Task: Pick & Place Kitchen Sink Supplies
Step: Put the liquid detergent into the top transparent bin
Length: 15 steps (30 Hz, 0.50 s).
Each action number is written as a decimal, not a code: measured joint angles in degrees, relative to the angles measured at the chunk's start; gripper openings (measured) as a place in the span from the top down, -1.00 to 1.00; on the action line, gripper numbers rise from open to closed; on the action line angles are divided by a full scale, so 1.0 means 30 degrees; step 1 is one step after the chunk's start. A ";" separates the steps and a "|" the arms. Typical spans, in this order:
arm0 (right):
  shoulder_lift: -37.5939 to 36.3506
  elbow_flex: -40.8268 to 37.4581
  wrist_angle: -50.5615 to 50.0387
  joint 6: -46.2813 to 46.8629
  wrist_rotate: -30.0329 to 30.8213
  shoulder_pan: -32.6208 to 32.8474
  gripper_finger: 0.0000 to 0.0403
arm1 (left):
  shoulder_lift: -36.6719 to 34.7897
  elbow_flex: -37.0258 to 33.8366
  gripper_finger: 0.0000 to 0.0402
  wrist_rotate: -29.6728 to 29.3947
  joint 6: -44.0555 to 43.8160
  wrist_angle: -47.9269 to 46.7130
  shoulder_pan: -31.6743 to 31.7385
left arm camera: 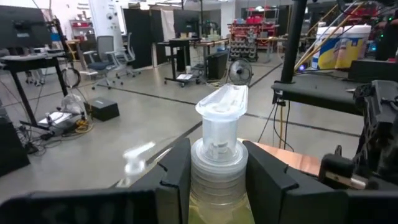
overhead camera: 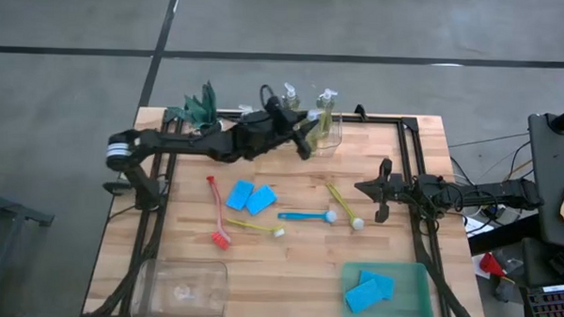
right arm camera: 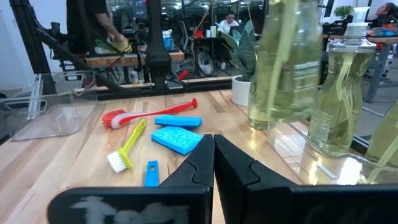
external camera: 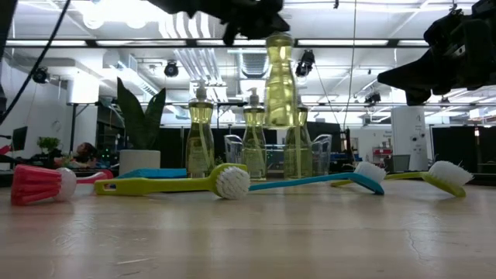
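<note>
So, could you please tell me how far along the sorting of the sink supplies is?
Done: two blue sponges lie in the green bin, and soap bottles stand in the clear container at the far edge. In hand: the left pincer holds a soap bottle lifted off the table. Left: one soap bottle, two sponges, four brushes. The right pincer waits, shut.

4 bottles (external camera: pixel 279 77), 4 sponges (overhead camera: pixel 251 197), 4 brushes (overhead camera: pixel 308 216)
</note>
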 joint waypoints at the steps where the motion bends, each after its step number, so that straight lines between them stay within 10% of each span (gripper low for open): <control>1: 0.0000 0.0000 0.0000 0.0018 0.0000 0.0003 0.96 | 0.0442 0.0675 0.47 0.0137 0.0059 -0.0345 0.0029; 15: 0.0000 0.0000 0.0000 0.0017 0.0000 -0.0004 0.96 | 0.4603 0.6255 0.47 0.0445 0.0559 -0.2508 0.1596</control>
